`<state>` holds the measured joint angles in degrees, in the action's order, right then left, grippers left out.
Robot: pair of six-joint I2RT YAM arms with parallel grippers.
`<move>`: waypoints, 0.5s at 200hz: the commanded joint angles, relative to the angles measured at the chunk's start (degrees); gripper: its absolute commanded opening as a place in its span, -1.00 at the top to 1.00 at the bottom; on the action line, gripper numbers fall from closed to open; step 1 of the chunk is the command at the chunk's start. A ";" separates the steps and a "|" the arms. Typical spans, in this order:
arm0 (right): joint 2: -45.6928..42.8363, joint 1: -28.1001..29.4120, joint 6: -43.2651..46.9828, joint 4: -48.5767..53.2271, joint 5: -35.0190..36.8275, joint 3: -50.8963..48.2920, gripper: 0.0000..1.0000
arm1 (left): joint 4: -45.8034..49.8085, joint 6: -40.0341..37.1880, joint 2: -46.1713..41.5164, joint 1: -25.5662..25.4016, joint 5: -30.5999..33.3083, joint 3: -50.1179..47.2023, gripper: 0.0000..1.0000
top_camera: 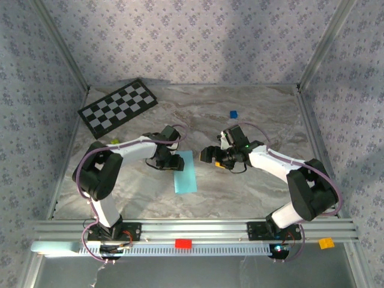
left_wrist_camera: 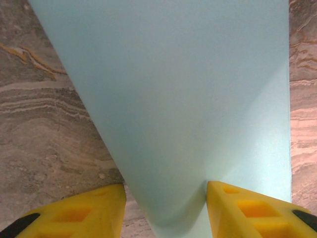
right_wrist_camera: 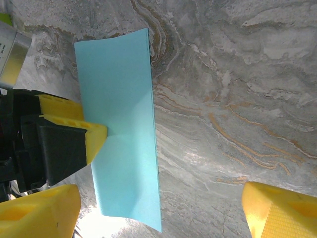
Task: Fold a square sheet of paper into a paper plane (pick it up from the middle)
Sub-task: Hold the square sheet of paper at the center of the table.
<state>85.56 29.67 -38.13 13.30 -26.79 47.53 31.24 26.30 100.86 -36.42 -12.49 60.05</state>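
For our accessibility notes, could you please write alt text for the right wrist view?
A light-blue paper rectangle lies on a marble table, with the left pincer touching its left edge. The right pincer is open, its yellow fingers at the bottom corners.

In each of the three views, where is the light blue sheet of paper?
Top external: the sheet of paper lies at the centre, between the arms.
Left wrist: the paper fills the middle and top, between the yellow jaws.
Right wrist: the paper is an upright strip left of centre.
Shared landmark: the left gripper at the paper's edge.
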 commanded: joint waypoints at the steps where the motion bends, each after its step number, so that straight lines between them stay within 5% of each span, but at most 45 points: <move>1: 0.52 0.36 0.27 0.64 0.59 0.59 -0.72 | 0.38 -1.69 2.08 -0.49 1.44 0.56 0.05; 100: -2.63 1.09 -3.05 -7.17 2.24 -3.20 -0.61 | 0.50 -2.34 3.57 -0.83 2.86 1.23 0.05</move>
<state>85.41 30.11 -38.96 11.29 -26.28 46.96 33.26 25.26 102.19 -36.80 -11.44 61.87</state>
